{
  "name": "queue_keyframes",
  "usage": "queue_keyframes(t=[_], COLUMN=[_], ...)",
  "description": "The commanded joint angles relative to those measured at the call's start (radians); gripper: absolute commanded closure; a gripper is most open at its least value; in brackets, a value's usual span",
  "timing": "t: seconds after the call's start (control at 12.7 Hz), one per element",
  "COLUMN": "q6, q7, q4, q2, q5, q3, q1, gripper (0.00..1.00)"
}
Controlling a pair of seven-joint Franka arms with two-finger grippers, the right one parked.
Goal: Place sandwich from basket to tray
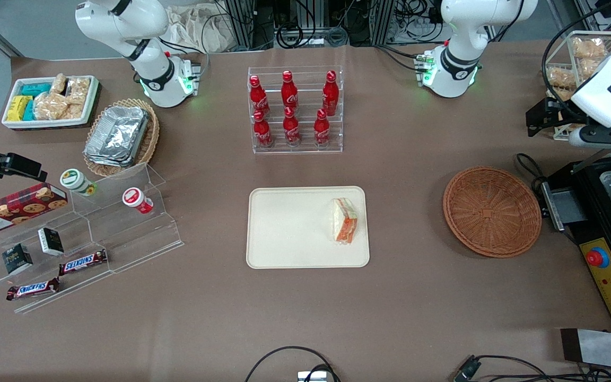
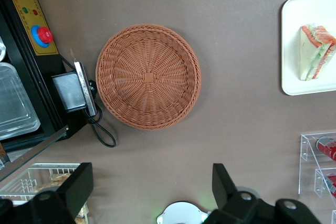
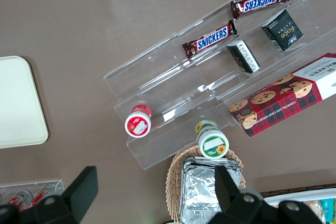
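Note:
The sandwich point(image 1: 345, 220) is a wrapped white-bread wedge with orange and green filling. It lies on the cream tray point(image 1: 284, 228), near the tray edge that faces the basket. It also shows in the left wrist view point(image 2: 315, 52), on the tray point(image 2: 296, 40). The round reddish-brown wicker basket point(image 1: 491, 211) is empty and stands beside the tray, toward the working arm's end; the wrist view shows it too point(image 2: 148, 76). My left gripper point(image 1: 543, 121) is raised above the table, farther from the front camera than the basket. It is open and empty point(image 2: 151, 188).
A black machine point(image 1: 608, 223) with a red button stands beside the basket at the table's end. A wire rack of bagged snacks point(image 1: 576, 58) is near the gripper. A clear rack of red bottles point(image 1: 295, 109) stands farther from the camera than the tray. An acrylic stand point(image 1: 88, 233) with snacks is toward the parked arm's end.

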Motion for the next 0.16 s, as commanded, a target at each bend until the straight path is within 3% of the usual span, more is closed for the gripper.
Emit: queue_keyframes(t=[0.0,0.08], q6=[0.006,0.005], q7=[-0.018,-0.018], q4=[-0.022,-0.022], q2=[-0.021,-0.017], q5=[-0.016,-0.016], q3=[0.012,0.011], q1=[-0.013,-0.013], gripper=[0.0,0.0])
